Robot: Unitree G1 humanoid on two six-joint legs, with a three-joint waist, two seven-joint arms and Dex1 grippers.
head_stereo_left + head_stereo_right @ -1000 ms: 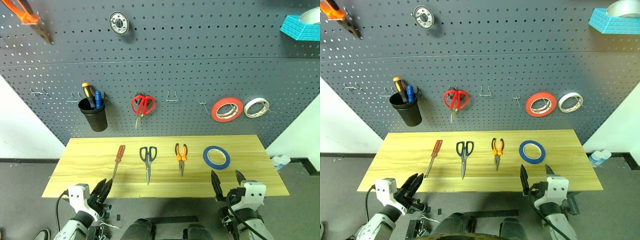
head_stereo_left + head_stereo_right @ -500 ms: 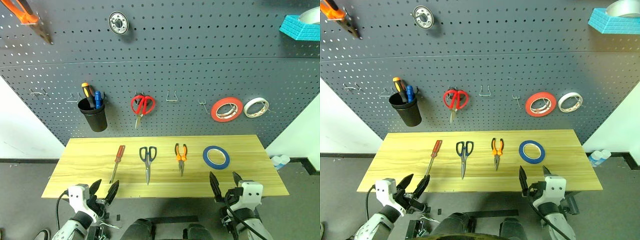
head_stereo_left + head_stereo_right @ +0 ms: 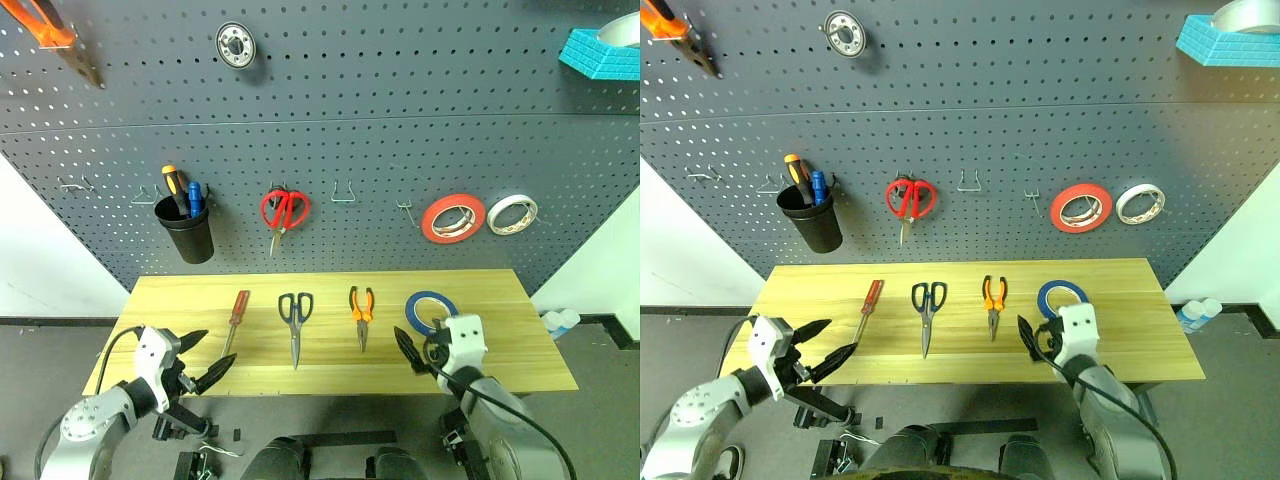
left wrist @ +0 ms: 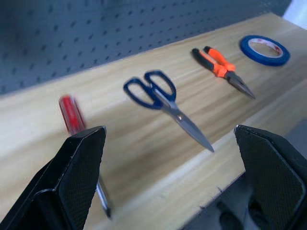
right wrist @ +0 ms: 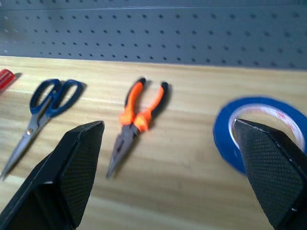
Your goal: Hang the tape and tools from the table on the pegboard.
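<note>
Four task items lie in a row on the table (image 3: 500,365), none yet lifted: taking the pliers (image 3: 361,308) as your landmark, the scissors (image 3: 295,318) sit just to their left, the screwdriver (image 3: 236,317) further left, and the tape (image 3: 431,312) just to their right. Behind the pliers, the pegboard (image 3: 400,120) shows a bare hook (image 3: 343,192) between the red-handled scissors (image 3: 284,213) and the red-orange roll (image 3: 453,218).

You have the left gripper (image 3: 203,359) near the table's front edge, left of the pliers and close to the screwdriver tip, fingers spread wide and holding nothing. The right gripper (image 3: 418,350) hangs to the right of the pliers, beside the tape, also spread wide and empty.

Judged risks:
- The tape lies flat; closing on its rim may push it away instead of seizing it.
- A low approach may strike the table edge.
- The slim screwdriver may roll if nudged sideways.
</note>
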